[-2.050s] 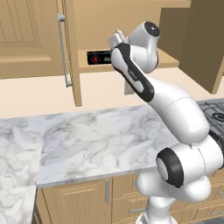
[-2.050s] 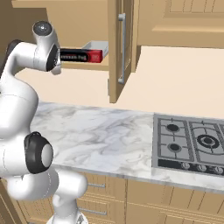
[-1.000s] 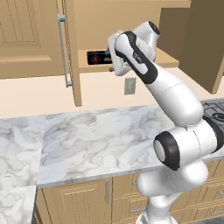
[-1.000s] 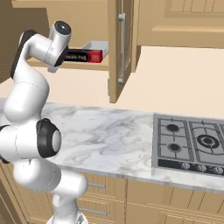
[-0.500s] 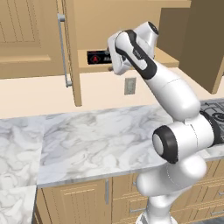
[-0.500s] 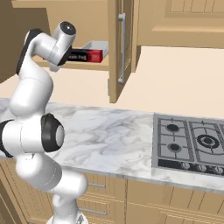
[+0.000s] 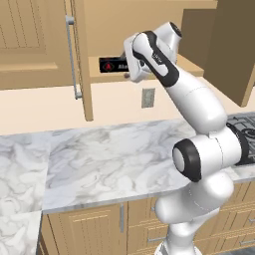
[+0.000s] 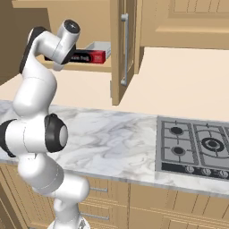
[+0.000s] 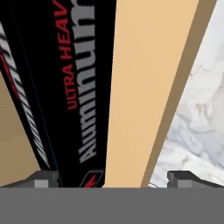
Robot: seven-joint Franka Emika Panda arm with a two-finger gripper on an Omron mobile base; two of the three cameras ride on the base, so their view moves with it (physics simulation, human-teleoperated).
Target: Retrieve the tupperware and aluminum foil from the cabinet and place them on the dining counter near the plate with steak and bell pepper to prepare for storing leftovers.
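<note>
Aluminum foil (image 9: 65, 87) lying lengthwise on the floor of the open cabinet (image 7: 164, 67), with the tupperware (image 8: 99, 46) behind it. The gripper (image 9: 111, 179), jaws spread wide and empty, straddles both the box and the cabinet floor's front edge. Risk: if closed from this offset, one finger may catch the edge and the box skid away or tip off the ledge
</note>
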